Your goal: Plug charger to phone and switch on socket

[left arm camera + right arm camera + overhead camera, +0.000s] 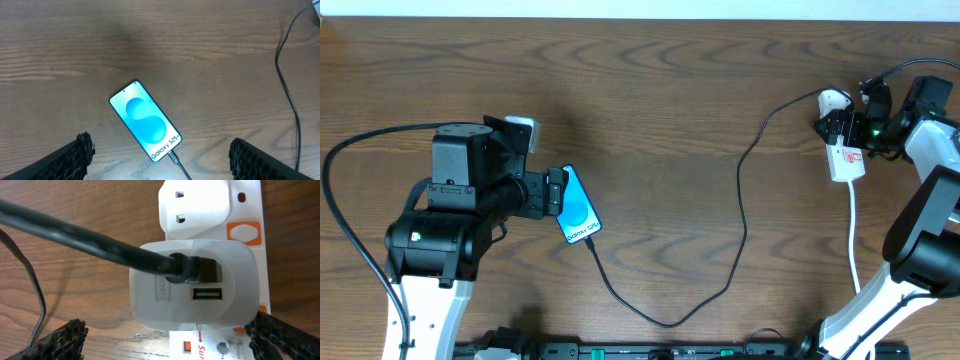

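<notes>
On the wooden desk (pixel 660 90), the left end effector (pixel 558 191) hangs wide open well above the phone (pixel 145 120), which lies flat left of centre with its blue screen up. The right end effector (pixel 172 340) stands wide too, either side of the white adapter (pixel 195 287) seated in the socket (pixel 847 160) at the far right. The thin black charger (pixel 745 200) runs from that adapter across the desk to the phone's bottom edge.

From my end I count one phone (pixel 579 213), one black charger cable (pixel 741 200), one white power strip (pixel 846 162) with one adapter (pixel 195 287) plugged in, one white cord (pixel 853 230), two tools, the left tool (pixel 556 191) and the right tool (pixel 850 125), one counter (pixel 670 90)
</notes>
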Controlling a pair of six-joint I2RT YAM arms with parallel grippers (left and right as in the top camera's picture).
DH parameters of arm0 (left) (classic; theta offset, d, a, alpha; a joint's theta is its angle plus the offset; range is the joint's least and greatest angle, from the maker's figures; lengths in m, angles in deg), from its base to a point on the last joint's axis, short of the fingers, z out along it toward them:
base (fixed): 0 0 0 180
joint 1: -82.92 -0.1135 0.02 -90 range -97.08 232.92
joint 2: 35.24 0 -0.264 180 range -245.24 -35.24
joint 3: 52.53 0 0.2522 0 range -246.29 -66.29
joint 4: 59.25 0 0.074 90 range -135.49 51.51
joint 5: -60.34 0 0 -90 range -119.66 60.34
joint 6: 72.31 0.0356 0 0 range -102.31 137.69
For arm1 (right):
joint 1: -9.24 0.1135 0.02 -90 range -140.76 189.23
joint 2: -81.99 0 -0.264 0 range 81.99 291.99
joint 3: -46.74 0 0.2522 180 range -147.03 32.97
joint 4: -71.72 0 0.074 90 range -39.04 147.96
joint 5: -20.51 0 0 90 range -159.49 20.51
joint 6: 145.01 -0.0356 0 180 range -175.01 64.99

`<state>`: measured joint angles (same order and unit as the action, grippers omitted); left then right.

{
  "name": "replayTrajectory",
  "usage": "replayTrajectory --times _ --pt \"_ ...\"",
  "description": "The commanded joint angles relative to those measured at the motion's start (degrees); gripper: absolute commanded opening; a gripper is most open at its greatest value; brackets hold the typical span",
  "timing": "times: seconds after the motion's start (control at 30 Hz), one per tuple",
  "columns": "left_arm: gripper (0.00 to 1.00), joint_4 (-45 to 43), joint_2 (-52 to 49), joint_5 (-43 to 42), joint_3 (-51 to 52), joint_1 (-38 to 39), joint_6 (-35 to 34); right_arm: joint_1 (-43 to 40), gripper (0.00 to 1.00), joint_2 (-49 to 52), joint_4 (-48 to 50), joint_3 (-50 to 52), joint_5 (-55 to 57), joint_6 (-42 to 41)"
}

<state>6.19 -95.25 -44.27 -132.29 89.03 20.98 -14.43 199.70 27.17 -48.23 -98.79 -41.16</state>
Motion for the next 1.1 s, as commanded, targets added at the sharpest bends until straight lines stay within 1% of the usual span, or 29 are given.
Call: replayTrajectory --times 0.0,0.4,0.73,1.07 --pt "0.88 0.15 -0.22 0.76 -0.63 0.13 0.96 1.27 0.99 0.7 -0.9 1.09 -5.81 -1.64" --pt "0.88 0.15 -0.22 0.76 -0.63 0.13 0.96 1.27 0.99 0.76 -0.87 1.09 -6.95 -1.62" --pt "0.89 0.13 -0.22 0.76 -0.63 0.13 0.96 1.57 0.99 5.27 -0.31 1.09 -11.65 -2.69" --pt "0.88 0.15 -0.22 0.76 -0.63 0.13 0.96 3.63 0.99 5.53 -1.95 1.09 -11.54 -2.67"
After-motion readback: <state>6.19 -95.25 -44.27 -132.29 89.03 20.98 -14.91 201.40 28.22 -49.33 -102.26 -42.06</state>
